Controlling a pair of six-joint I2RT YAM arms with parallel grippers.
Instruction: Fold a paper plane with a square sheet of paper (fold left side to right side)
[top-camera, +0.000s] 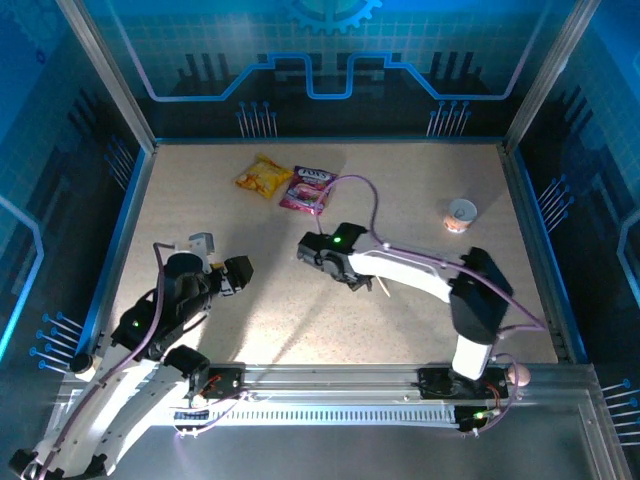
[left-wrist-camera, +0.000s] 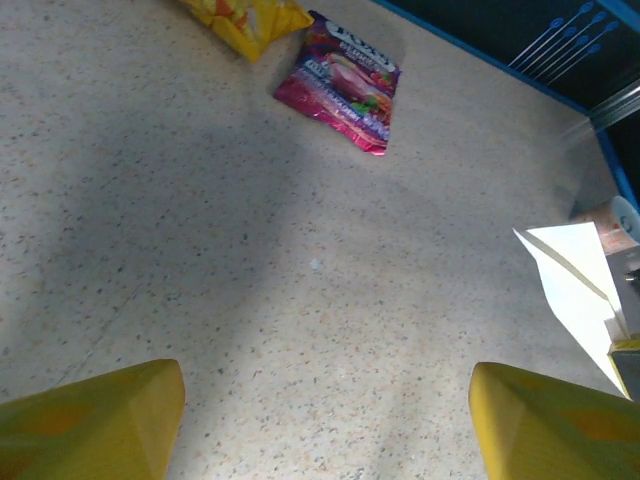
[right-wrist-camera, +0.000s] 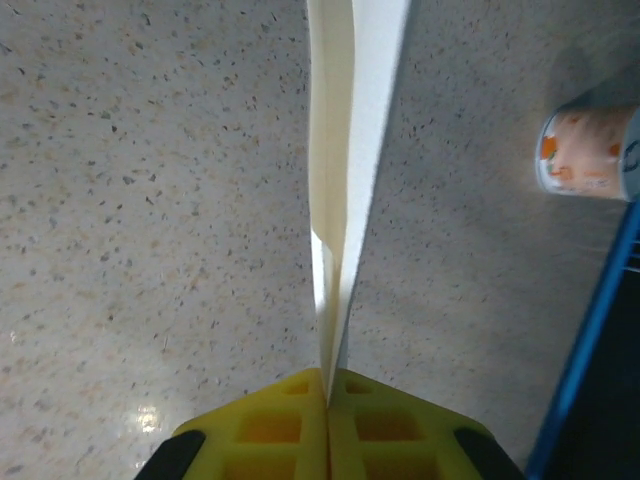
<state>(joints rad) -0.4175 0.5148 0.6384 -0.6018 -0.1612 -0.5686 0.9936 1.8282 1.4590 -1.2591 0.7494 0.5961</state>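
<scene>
Right wrist: right hand (right-wrist-camera: 328, 385) pinched tight on the paper plane (right-wrist-camera: 345, 150). The folded white paper is seen edge-on, running straight out from the yellow fingers over the speckled bench (right-wrist-camera: 150, 200). A small round cup (right-wrist-camera: 590, 152) lies off to one side near the blue rail (what is in it, cannot tell).

Left wrist: left hand (left-wrist-camera: 325, 410) spread wide, nothing between its fingers. Pink packet (left-wrist-camera: 345, 85) and yellow packet (left-wrist-camera: 245, 18) lie flat, just beside each other, at the far side.

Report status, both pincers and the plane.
Left pincer open, empty. Right pincer shut on the paper plane. Yellow packet, pink packet, cup well aside.
</scene>
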